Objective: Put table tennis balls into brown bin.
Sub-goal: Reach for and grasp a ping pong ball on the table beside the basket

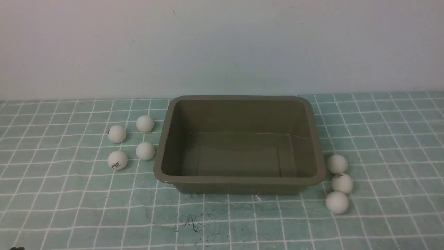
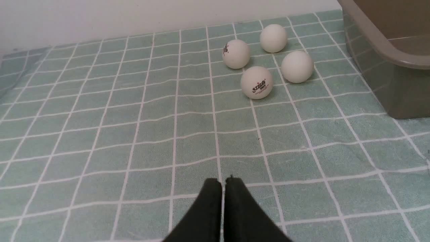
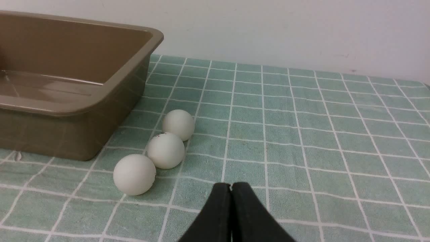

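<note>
Four table tennis balls [image 1: 145, 151] lay on the bench [image 1: 69, 215] at nine o'clock of the brown bin [image 1: 239, 180], with three more just beside its four o'clock corner. The left tool [image 2: 223, 183] and right tool [image 3: 231, 185] were each pressed together, apart from the balls.

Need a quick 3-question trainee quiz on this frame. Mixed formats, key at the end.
1. How many table tennis balls lie on the robot's left of the brown bin? A) two B) four C) seven
2. True or false: the brown bin holds a ball.
3. Fill in: the left gripper and the right gripper are both ___ (open or shut).
Key: 1 B; 2 false; 3 shut.
</note>
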